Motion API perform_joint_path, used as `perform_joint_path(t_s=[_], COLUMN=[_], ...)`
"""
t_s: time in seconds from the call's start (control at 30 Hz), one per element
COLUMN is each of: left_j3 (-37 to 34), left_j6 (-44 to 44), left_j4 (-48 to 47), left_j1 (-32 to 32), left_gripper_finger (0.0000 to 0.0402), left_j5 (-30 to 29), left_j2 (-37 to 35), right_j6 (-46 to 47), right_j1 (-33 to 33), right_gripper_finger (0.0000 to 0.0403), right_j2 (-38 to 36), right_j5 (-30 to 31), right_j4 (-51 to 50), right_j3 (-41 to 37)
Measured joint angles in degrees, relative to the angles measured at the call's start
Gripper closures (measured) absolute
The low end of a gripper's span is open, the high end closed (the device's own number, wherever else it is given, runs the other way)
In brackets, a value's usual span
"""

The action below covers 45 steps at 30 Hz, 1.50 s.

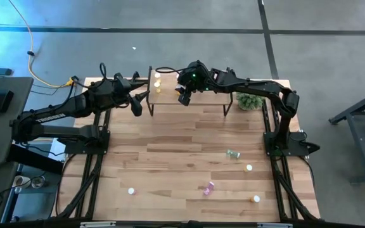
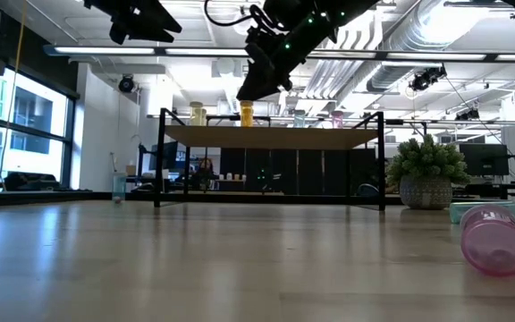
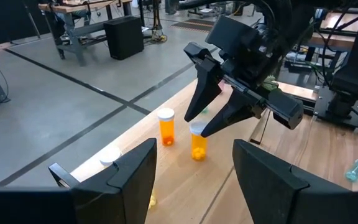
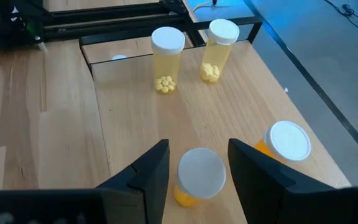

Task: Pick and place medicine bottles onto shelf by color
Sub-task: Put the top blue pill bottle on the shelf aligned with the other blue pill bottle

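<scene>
Wooden shelf (image 4: 129, 118) under you: your right gripper (image 4: 197, 165) stands open astride an orange bottle (image 4: 199, 175) on it, its twin (image 4: 283, 142) just beside. Lift crooked and you could topple either. Left gripper (image 3: 191, 162) waits open nearby.

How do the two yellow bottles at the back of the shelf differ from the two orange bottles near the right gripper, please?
Colour: the yellow bottles are pale yellow, the orange bottles deeper orange. Place: the yellow bottles stand farther from the right gripper; one orange bottle sits right between its open fingers, the other just beside it. Contents: yellow pills show in the yellow bottles; the orange bottles' contents are unclear. All four stand upright on the shelf with white caps.
</scene>
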Motion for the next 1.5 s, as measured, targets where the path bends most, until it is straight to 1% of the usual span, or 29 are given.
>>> perform_joint_path(t_s=[0.23,0.43,0.57,0.67,0.83,0.93,1.03,1.13,1.2,1.27,1.37,1.5], left_j3=[0.00,0.00,0.01,0.04,0.04,0.04,0.04,-0.06,-1.79,-5.45,-12.22,-19.85], left_j6=[-0.01,0.02,0.04,-0.08,-3.49,-7.22,-12.90,-15.07,-15.96,-18.59,-21.40,-22.58], left_j4=[0.00,0.02,-1.33,-4.22,-9.78,-13.68,-19.29,-25.92,-28.38,-28.30,-22.62,-13.66], left_j1=[-0.22,-1.02,-1.07,-1.07,-1.07,-1.07,-1.07,-1.07,-1.08,-1.42,-2.53,-4.47], left_gripper_finger=[0.0202,0.0202,0.0202,0.0202,0.0202,0.0202,0.0202,0.0202,0.0202,0.0202,0.0202,0.0202], left_j5=[0.00,0.00,0.01,-0.38,-1.42,-1.48,-0.48,-0.31,-0.92,-1.66,-3.15,-3.20], left_j2=[-0.06,-1.30,-3.61,-5.87,-9.65,-11.65,-13.16,-13.74,-14.04,-14.72,-15.69,-15.78], right_j6=[-0.15,-0.19,-0.04,0.28,0.39,0.39,0.40,0.40,0.39,0.39,0.12,0.22], right_j1=[1.09,1.89,2.62,3.25,3.82,3.92,3.94,3.92,3.86,3.83,3.81,3.52], right_gripper_finger=[0.0247,0.0247,0.0247,0.0247,0.0247,0.0247,0.0247,0.0247,0.0247,0.0247,0.0247,0.0247], right_j2=[-0.11,-0.17,-0.20,-0.20,-0.20,-0.20,-0.20,-0.20,-0.20,-0.20,-0.20,-0.20], right_j5=[0.02,0.04,0.07,0.04,0.04,0.07,0.07,0.07,0.07,0.07,0.07,0.08], right_j4=[-0.94,-4.88,-9.58,-12.46,-12.87,-12.96,-13.18,-13.22,-13.22,-13.22,-13.19,-13.06], right_j3=[1.41,6.77,11.27,13.91,15.80,15.89,15.89,15.89,15.89,15.89,15.89,15.89])
